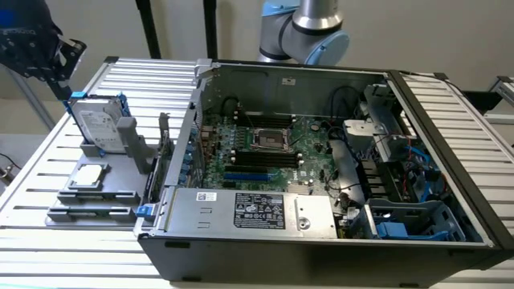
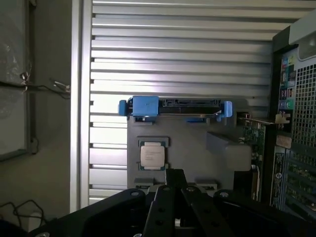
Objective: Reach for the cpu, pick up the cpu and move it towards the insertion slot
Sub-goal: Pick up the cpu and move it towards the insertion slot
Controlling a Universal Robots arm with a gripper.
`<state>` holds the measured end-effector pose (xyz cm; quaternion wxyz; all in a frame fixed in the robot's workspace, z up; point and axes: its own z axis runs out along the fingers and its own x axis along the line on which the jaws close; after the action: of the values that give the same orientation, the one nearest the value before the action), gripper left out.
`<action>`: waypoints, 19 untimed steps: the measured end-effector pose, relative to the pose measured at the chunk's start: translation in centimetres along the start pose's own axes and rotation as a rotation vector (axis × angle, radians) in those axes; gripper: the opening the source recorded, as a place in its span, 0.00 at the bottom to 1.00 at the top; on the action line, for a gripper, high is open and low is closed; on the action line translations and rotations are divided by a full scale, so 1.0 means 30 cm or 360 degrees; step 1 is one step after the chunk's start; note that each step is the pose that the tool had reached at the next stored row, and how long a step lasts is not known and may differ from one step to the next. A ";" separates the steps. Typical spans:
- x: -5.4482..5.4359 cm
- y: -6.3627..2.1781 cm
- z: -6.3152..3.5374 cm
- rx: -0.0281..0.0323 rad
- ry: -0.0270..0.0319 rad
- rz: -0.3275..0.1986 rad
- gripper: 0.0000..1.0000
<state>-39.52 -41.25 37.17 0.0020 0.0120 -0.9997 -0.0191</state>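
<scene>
At the exterior view's left the claw (image 1: 62, 84) hangs above the far end of the slatted bench (image 1: 36, 168), just over the upright hard drive (image 1: 100, 123) in its blue frame. We judge the reach to be the step in hand: nothing has been picked up. In the wrist view the claw (image 2: 175, 178) has its fingers together, with nothing between them and touching nothing.

A little to the right and nearer the camera, the cpu (image 1: 88, 176) lies flat in a recess of the grey holder (image 1: 120, 194). It sits between the hard drive and the holder's front edge. From the wrist we look down on the cpu (image 2: 152, 154) just ahead of the fingertips, well below them by our reckoning.

To take the chip, we think the claw must part its fingers, come over the chip squarely and descend without brushing the drive.

Further right stands the open computer case (image 1: 241, 262). The insertion slot (image 1: 271, 139) lies on the green board inside it, well apart from the cpu, with the case wall between them
</scene>
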 end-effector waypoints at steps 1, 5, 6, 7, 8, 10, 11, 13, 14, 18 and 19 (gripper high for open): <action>0.003 -0.004 0.004 0.00000 0.00017 -0.0001 0.11; 0.015 -0.015 0.022 -0.00004 0.00099 -0.0007 0.11; 0.019 -0.017 0.027 0.00000 0.00119 -0.0008 0.11; 0.024 -0.020 0.032 0.00000 0.00132 -0.0009 0.11; 0.030 -0.022 0.037 -0.00001 0.00139 -0.0010 0.11; 0.040 -0.025 0.047 -0.00003 0.00153 -0.0011 0.11; 0.046 -0.027 0.052 -0.00003 0.00160 -0.0012 0.11; 0.058 -0.029 0.061 -0.00003 0.00172 -0.0014 0.11; 0.064 -0.030 0.065 -0.00003 0.00177 -0.0015 0.11; 0.089 -0.031 0.074 -0.00003 0.00181 -0.0018 0.11; 0.089 -0.031 0.074 -0.00003 0.00181 -0.0019 0.11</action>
<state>-42.20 -42.15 34.93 0.0076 0.0180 -0.9996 -0.0192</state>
